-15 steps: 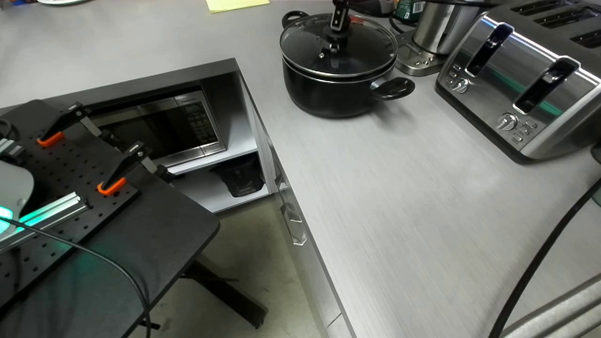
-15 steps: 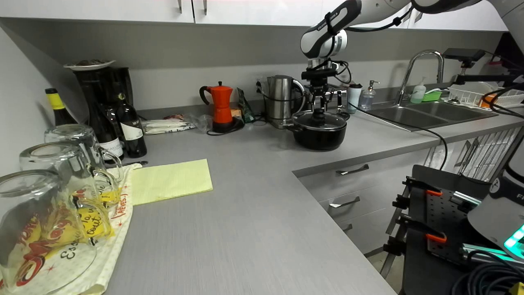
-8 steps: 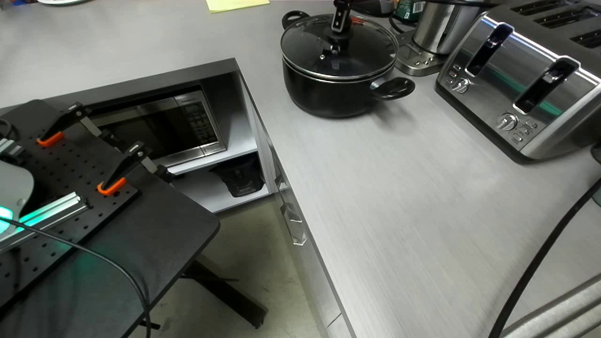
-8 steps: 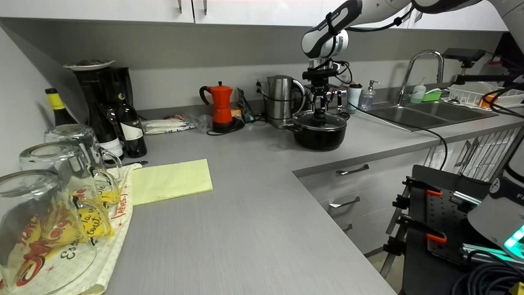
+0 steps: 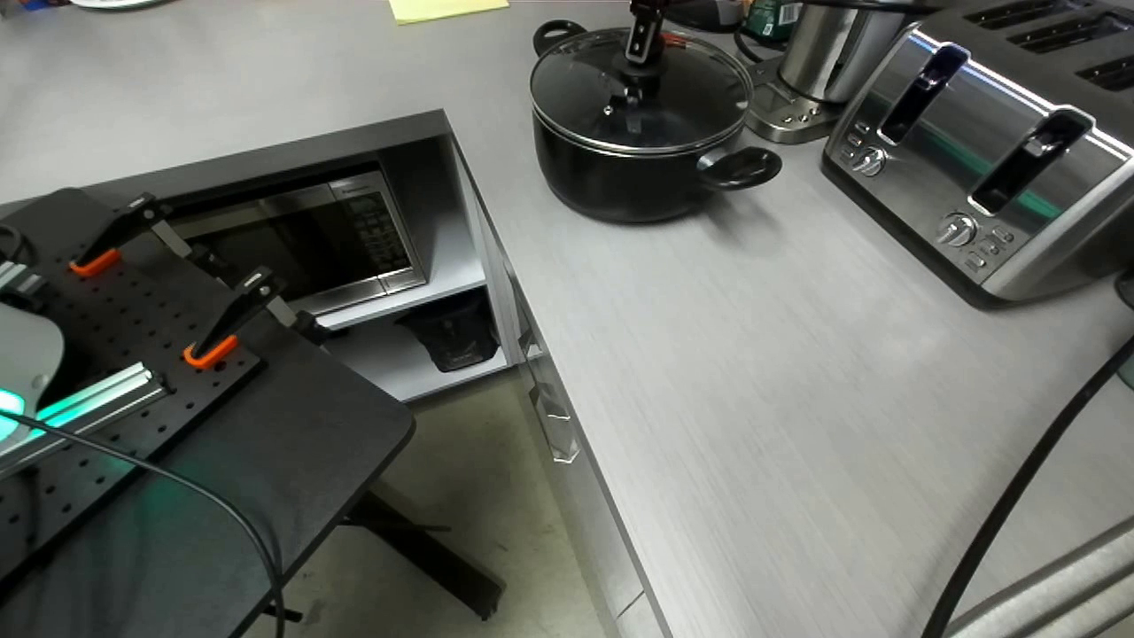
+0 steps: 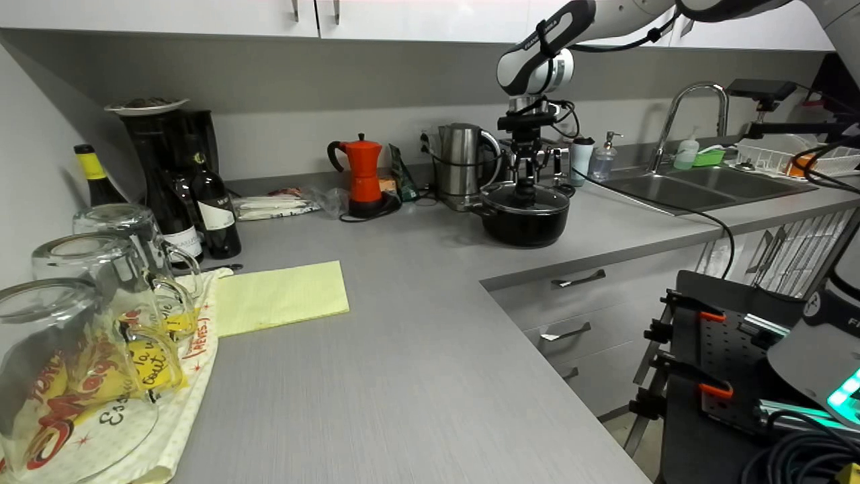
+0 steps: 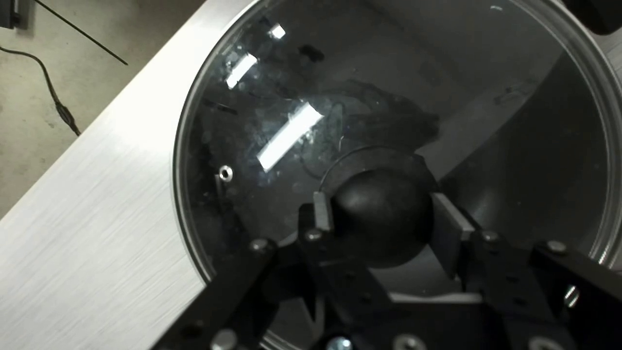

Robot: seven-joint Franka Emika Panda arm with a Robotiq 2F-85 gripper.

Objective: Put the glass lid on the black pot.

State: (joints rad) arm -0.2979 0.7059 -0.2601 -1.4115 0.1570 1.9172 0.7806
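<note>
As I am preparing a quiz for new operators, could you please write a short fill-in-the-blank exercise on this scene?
1. In the wrist view, the gripper holds the knob of the glass ____.
2. In an exterior view, the silver toaster stands to the pictured ____ of the black pot.
3. The glass mugs in the row number ____.
4. The flat sheet lying near the mugs is coloured ____.

Missing words: lid; right; three; yellow.

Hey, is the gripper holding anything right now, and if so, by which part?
The gripper holds the glass lid by its black knob, pinched from both sides.
</note>
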